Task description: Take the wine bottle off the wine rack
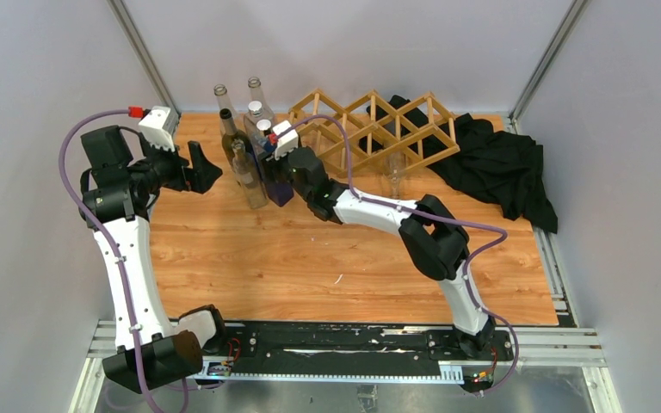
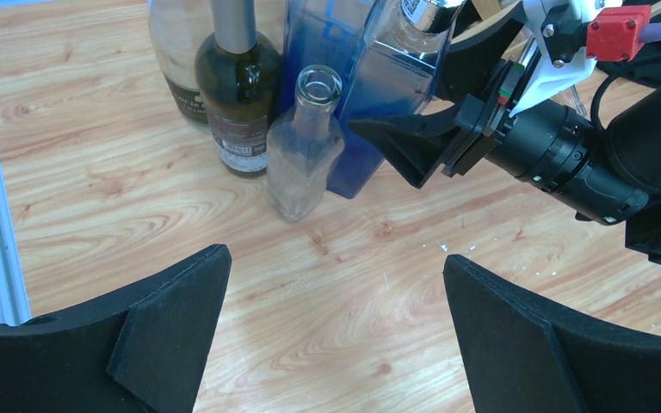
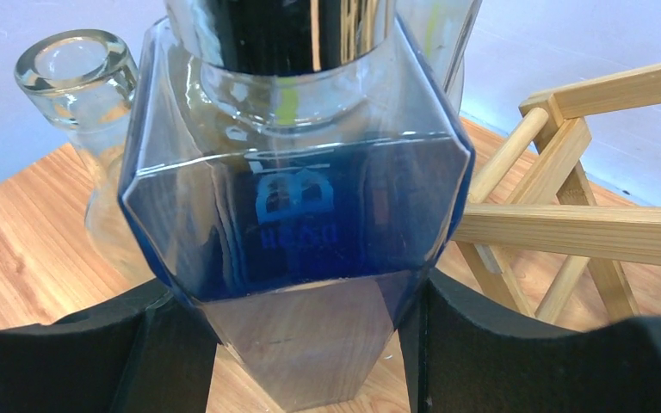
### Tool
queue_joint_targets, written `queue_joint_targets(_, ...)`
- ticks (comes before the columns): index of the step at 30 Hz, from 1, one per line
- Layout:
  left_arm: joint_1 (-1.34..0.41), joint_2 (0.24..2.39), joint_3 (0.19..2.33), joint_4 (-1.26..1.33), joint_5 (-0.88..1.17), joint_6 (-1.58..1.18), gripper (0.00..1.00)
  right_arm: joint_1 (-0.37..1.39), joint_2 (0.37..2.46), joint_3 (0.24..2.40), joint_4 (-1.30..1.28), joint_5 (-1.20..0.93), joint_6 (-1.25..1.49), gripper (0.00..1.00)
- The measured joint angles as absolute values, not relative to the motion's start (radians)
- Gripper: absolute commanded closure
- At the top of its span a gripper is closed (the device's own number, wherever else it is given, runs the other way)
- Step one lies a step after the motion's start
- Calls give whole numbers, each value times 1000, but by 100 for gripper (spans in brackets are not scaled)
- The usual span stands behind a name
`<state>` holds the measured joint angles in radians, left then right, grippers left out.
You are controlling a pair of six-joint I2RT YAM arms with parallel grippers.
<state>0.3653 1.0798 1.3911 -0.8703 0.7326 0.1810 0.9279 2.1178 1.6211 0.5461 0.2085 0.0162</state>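
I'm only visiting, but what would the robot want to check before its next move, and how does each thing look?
1. Grip: ok, right claw flanks blue bottle on both sides.
2. Bottle upright: ok.
3. Clear of the wine rack: ok, the bottle is to its left.
4. Room around it: not ok, clear bottle and dark bottle crowd close.
5. Other arm: ok, left claw open, empty.
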Motion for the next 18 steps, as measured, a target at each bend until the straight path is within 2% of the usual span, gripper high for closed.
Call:
queue_joint_targets(1,365,1080,1387,-869,733,183,0,930,2118,1622,546,212,14,22)
queue_joint_targets(2,365,1079,1381,-869,734,186,0,932,2118,1622,545,215,13,15)
queue_joint_targets(3,365,1079,1378,-869,734,187,0,933,2118,1622,545,217,13,13)
queue_joint_targets(12,365,1074,1364,-869,753,190,0,942,2018,1584,554,236,8,8)
queue_joint_targets(18,365,1074,1364,-869,756,190,0,942,1823,1475,491,254,13,5)
